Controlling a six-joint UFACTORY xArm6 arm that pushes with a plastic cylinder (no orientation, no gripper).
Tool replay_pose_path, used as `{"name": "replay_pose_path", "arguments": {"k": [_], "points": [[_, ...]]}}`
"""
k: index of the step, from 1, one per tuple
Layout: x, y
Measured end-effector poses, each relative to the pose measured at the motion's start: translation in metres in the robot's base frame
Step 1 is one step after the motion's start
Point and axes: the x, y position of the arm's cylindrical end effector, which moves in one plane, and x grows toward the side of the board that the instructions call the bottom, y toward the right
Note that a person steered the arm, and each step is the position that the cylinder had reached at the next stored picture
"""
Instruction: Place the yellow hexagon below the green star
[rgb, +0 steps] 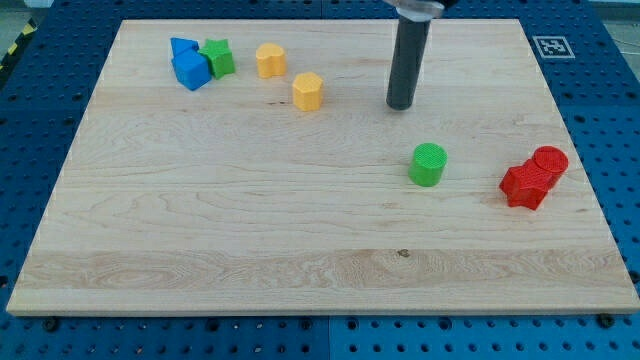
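Observation:
The yellow hexagon (308, 91) sits in the upper middle of the wooden board (250, 230). The green star (217, 57) is at the upper left, to the hexagon's upper left, touching a blue block (191, 70). My tip (401, 104) is on the board to the right of the hexagon, well apart from it, and above the green cylinder (428, 164).
A second yellow block (270, 60) lies between the green star and the hexagon. Another blue block (182, 46) sits behind the first. Two red blocks (525, 185) (550, 160) touch each other at the right. Blue pegboard surrounds the board.

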Motion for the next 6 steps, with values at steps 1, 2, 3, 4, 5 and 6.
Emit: {"name": "replay_pose_path", "arguments": {"k": [1, 2, 3, 4, 5, 6], "points": [[0.001, -0.031], [-0.016, -0.083], [-0.037, -0.127], [-0.053, -0.163], [-0.063, -0.192], [-0.073, -0.216]]}}
